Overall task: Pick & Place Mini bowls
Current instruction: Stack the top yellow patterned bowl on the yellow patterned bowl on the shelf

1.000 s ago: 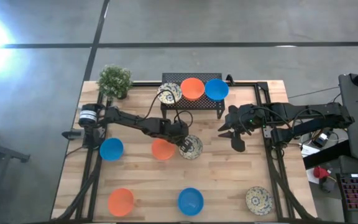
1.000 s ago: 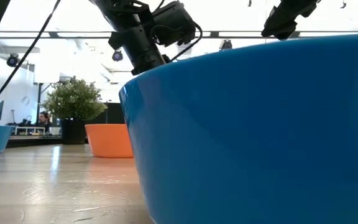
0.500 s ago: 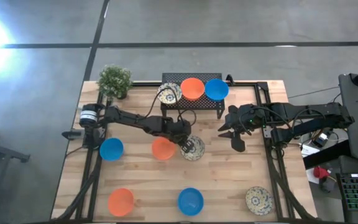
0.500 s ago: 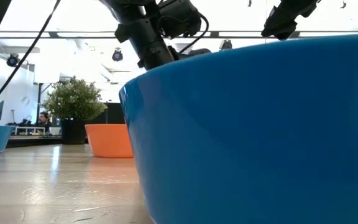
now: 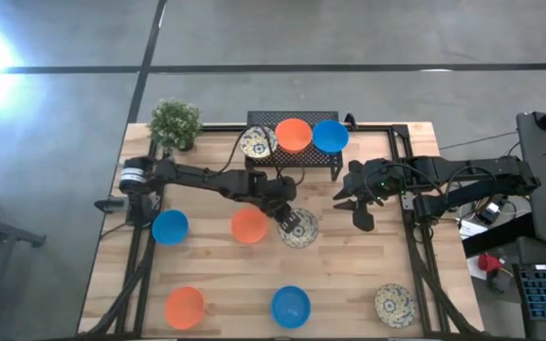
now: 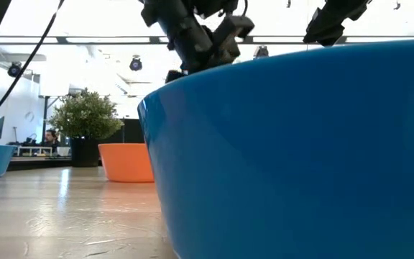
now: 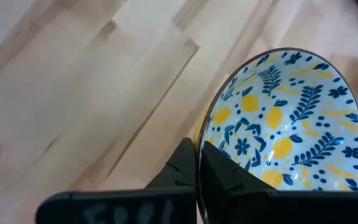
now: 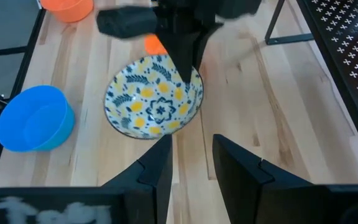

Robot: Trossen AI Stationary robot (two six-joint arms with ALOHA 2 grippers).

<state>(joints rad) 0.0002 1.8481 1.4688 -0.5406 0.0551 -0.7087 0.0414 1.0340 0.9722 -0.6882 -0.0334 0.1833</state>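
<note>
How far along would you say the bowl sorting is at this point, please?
Done: three mini bowls sit on the black mesh rack, one patterned, one orange, one blue. In hand: the left gripper is shut on the rim of a patterned bowl, while the right gripper waits open nearby. Left on the table: two orange, two blue and one more patterned bowl.

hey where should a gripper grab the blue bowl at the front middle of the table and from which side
Take the blue bowl by its rim, coming straight down from above. It sits upright and open, apart from the orange bowl and patterned bowl either side, so any stretch of rim looks free. One finger inside and one outside should pinch the thin wall, as the left gripper does on its patterned bowl.
</note>
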